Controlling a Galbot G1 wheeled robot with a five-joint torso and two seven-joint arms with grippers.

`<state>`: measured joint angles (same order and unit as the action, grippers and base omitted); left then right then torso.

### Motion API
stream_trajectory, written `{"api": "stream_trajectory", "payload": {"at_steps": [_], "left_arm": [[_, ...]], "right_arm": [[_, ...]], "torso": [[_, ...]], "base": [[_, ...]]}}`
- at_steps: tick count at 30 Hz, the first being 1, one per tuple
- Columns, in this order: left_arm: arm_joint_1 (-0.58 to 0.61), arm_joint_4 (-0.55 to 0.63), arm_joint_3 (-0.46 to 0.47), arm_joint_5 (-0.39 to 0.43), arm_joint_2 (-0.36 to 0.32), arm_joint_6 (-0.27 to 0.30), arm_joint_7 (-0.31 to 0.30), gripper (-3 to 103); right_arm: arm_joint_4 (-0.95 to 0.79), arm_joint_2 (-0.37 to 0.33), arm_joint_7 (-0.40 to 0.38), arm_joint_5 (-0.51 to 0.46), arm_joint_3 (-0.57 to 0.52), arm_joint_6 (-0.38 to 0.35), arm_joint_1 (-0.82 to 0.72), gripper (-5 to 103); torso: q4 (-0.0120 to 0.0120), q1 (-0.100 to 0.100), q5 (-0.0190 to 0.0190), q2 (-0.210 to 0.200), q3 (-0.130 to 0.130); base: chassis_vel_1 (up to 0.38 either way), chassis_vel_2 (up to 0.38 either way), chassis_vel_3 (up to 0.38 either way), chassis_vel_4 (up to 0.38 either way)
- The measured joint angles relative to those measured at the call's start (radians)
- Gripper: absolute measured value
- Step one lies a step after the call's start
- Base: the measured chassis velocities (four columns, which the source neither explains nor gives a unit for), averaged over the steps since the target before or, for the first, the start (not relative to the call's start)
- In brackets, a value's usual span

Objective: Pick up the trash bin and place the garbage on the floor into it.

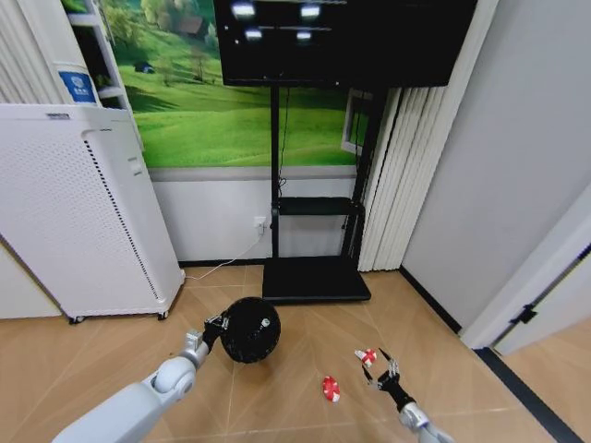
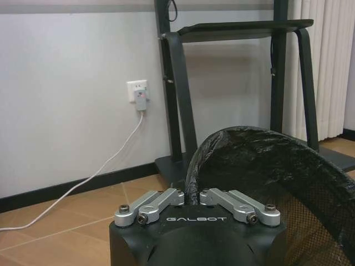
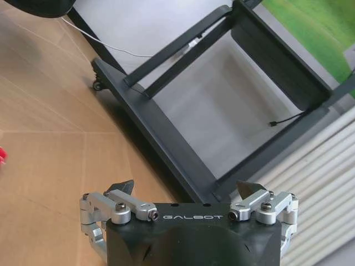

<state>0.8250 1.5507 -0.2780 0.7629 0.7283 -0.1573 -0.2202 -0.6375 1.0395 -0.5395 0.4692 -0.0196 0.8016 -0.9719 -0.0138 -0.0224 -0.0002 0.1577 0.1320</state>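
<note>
While the left gripper (image 2: 191, 195) pinches the bin (image 1: 250, 329) by its rim, seemingly to carry it mouth-open, the right gripper (image 1: 380, 363) hangs wide open and empty, one wrapper (image 1: 367, 355) just beside it, another (image 1: 331, 389) nearby.

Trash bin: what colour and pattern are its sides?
Black mesh, lined with a black bag; the trash bin shows best in the left wrist view.

The left gripper (image 1: 219, 325) grips the rim of the black trash bin (image 1: 250, 329), which is tipped with its opening facing up toward the camera. The right gripper (image 1: 382, 365), fingers spread, hovers just beside one red-and-white wrapper (image 1: 367, 355); another wrapper (image 1: 331, 389) lies on the floor (image 1: 305, 406) nearby, seemingly untouched.
</note>
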Motion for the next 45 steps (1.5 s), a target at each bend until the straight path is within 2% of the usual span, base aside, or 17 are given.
{"api": "stream_trajectory", "payload": {"at_steps": [5, 12, 15, 16, 19, 20, 22, 26, 29, 32, 37, 45], "left_arm": [[0.013, 0.007, 0.007, -0.003, 0.0, -0.002, 0.002, 6], [0.044, 0.029, 0.03, 0.001, -0.025, -0.002, -0.011, 6], [0.123, 0.062, 0.107, 0.002, -0.061, -0.002, -0.015, 6], [0.123, 0.062, 0.107, 0.002, -0.061, -0.002, -0.015, 6], [0.201, 0.084, 0.185, -0.008, -0.08, -0.002, -0.007, 6], [0.201, 0.084, 0.185, -0.008, -0.08, -0.002, -0.007, 6], [0.254, 0.101, 0.239, -0.021, -0.087, -0.003, 0.001, 6], [0.287, 0.112, 0.267, -0.027, -0.087, -0.006, 0.003, 6], [0.351, 0.113, 0.311, -0.045, -0.078, -0.014, 0.012, 6], [0.361, 0.106, 0.318, -0.049, -0.074, -0.019, 0.014, 6], [0.365, 0.081, 0.322, -0.053, -0.064, -0.029, 0.023, 6], [0.362, 0.071, 0.317, -0.053, -0.061, -0.03, 0.027, 6]], "right_arm": [[-0.031, 0.001, -0.055, 0.039, -0.012, 0.0, -0.019, 100], [-0.101, -0.016, -0.071, 0.061, -0.004, 0.0, -0.059, 100], [-0.158, -0.025, -0.084, 0.099, 0.013, 0.0, -0.09, 100], [-0.158, -0.025, -0.084, 0.099, 0.013, 0.0, -0.09, 100], [-0.182, -0.018, -0.09, 0.11, 0.054, 0.0, -0.1, 100], [-0.182, -0.018, -0.09, 0.11, 0.054, 0.0, -0.1, 100], [-0.171, -0.015, -0.088, 0.099, 0.128, 0.0, -0.092, 100], [-0.148, -0.015, -0.084, 0.09, 0.179, 0.0, -0.075, 100], [-0.11, -0.001, -0.075, 0.083, 0.258, -0.001, -0.061, 100], [-0.105, 0.003, -0.073, 0.081, 0.279, -0.001, -0.059, 100], [-0.084, 0.01, -0.063, 0.062, 0.393, -0.001, -0.032, 100], [-0.055, 0.032, -0.041, 0.029, 0.451, -0.002, 0.011, 100]], "torso": [[-0.0008, 0.0, 0.0, 0.0, 0.0], [-0.0007, 0.0, -0.0001, 0.0, 0.0], [0.0002, 0.0, 0.0, 0.0, 0.0], [0.0002, 0.0, 0.0, 0.0, 0.0], [0.0006, 0.0, -0.0001, 0.0, 0.0], [0.0006, 0.0, -0.0001, 0.0, 0.0], [-0.0003, 0.0, 0.0003, 0.0, 0.0], [-0.0005, 0.0, 0.0, 0.0, 0.0], [-0.0003, 0.0, 0.0001, 0.0, 0.0], [-0.0001, 0.0, 0.0001, 0.0, 0.0], [-0.0001, 0.0, -0.0002, 0.0, 0.0], [-0.0003, 0.0, 0.0001, 0.0, 0.0]], "base": [[-0.211, -0.124, 0.201, 0.122], [-0.059, -0.047, 0.073, 0.047], [0.078, 0.047, -0.059, -0.03], [0.071, 0.052, -0.053, -0.038], [0.05, 0.025, -0.028, 0.0], [0.0, 0.0, 0.0, 0.0], [0.0, 0.0, 0.0, 0.0], [0.0, 0.0, 0.0, 0.0], [0.0, 0.0, 0.0, 0.0], [0.0, 0.0, 0.0, 0.0], [0.0, 0.0, 0.0, 0.0], [0.0, 0.0, 0.0, 0.0]]}}
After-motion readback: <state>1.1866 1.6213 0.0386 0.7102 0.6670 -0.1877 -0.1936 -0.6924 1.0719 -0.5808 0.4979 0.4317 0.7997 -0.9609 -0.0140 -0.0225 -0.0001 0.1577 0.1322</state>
